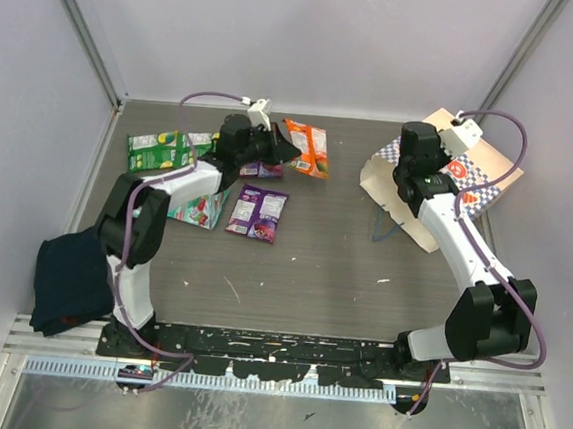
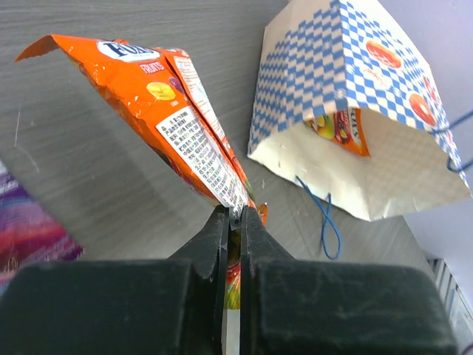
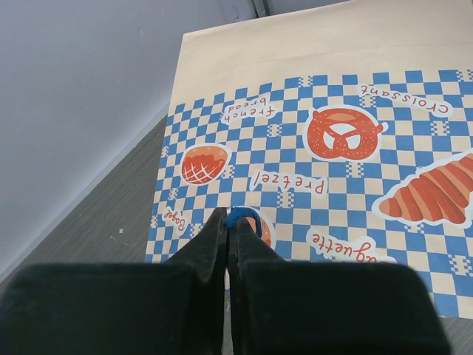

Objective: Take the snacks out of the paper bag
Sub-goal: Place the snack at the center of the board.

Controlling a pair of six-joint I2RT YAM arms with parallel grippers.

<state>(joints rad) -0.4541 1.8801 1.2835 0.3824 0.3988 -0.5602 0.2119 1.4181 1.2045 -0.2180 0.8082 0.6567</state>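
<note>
Top external view: your left hand clamps one corner of an orange snack packet at the far middle of the worktop. The paper bag lies on its side at the far right. Its long axis runs on a diagonal, with the tan base toward the far right corner and the cream mouth opening toward the left and the near edge.

Left wrist view: the fingers are pinched tight on the packet's bottom corner. The packet's length rises from them up and to the left, tilted, with its printed white label facing you. Beyond it the bag's mouth gapes, and a second orange packet sits just inside, mostly hidden by the checkered wall. A loose blue cord trails onto the worktop below the mouth.

Right wrist view: your right hand is closed over the bag's checkered side. A bit of blue shows at its tips, apparently the cord handle, though the grip point is hard to make out.

Five more packets lie flat near the left arm: two green ones, a teal one, a purple one and another purple one partly covered by the arm. A dark blue cloth lies at the near left.
</note>
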